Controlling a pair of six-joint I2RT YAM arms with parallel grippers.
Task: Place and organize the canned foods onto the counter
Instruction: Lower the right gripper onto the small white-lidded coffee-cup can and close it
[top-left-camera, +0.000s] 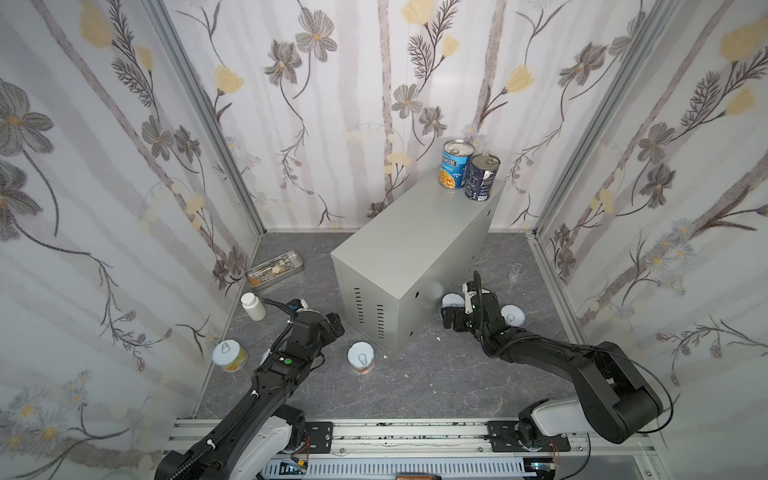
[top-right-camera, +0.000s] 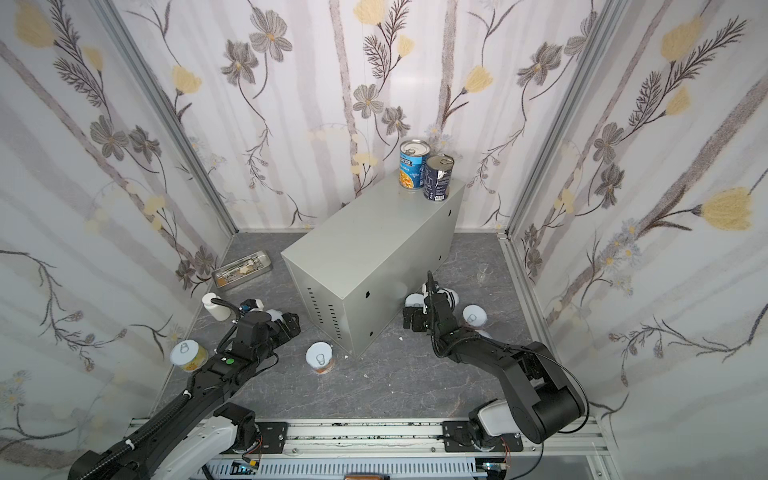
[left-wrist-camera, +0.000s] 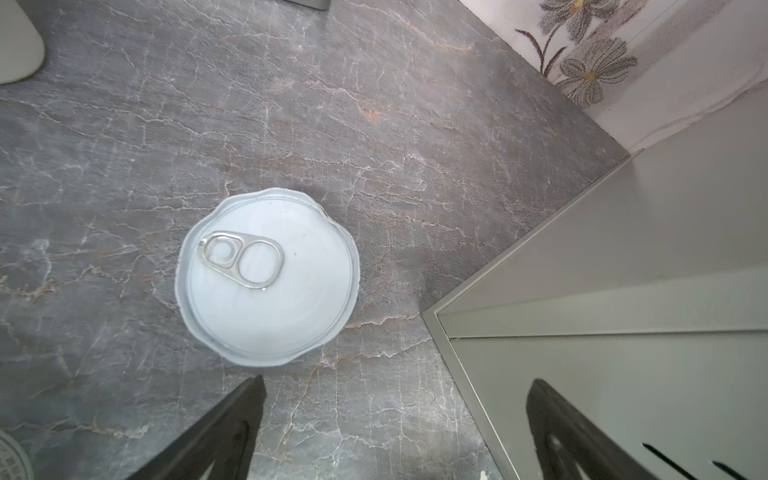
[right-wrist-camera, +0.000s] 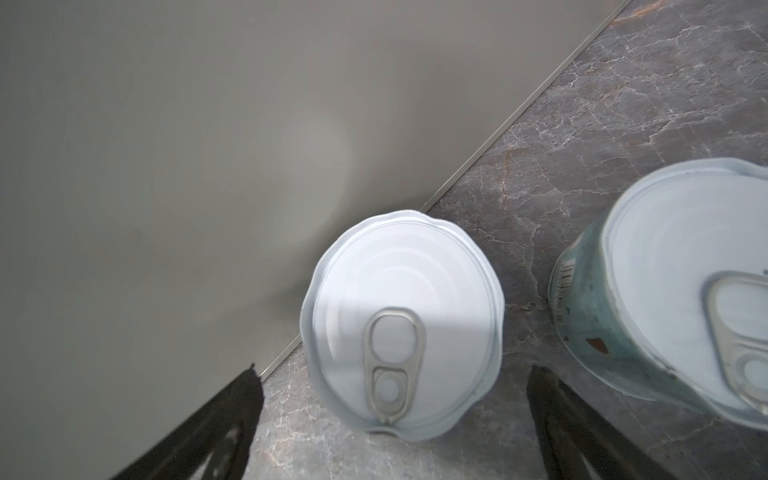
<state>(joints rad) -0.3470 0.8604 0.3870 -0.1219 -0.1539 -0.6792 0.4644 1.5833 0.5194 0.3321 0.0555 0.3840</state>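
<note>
Nearest me in both top views, a silver rail (top-left-camera: 415, 432) edges the grey marbled surface (top-left-camera: 436, 382). A large light-grey sheet-metal box (top-left-camera: 415, 249) stands mid-surface, a blue Progresso tin (top-left-camera: 455, 166) and a dark navy tin (top-left-camera: 482, 178) upright on its far end; short pale-lidded cans (top-left-camera: 360, 357) stand around it. Left wrist view: the left hand (left-wrist-camera: 397, 380) gapes wide, empty, near a short pull-tab can (left-wrist-camera: 266, 278) by the box corner. Right wrist view: the right hand (right-wrist-camera: 395, 370), spread wide and empty, hangs above another short can (right-wrist-camera: 403, 324) just beside the box wall.
</note>
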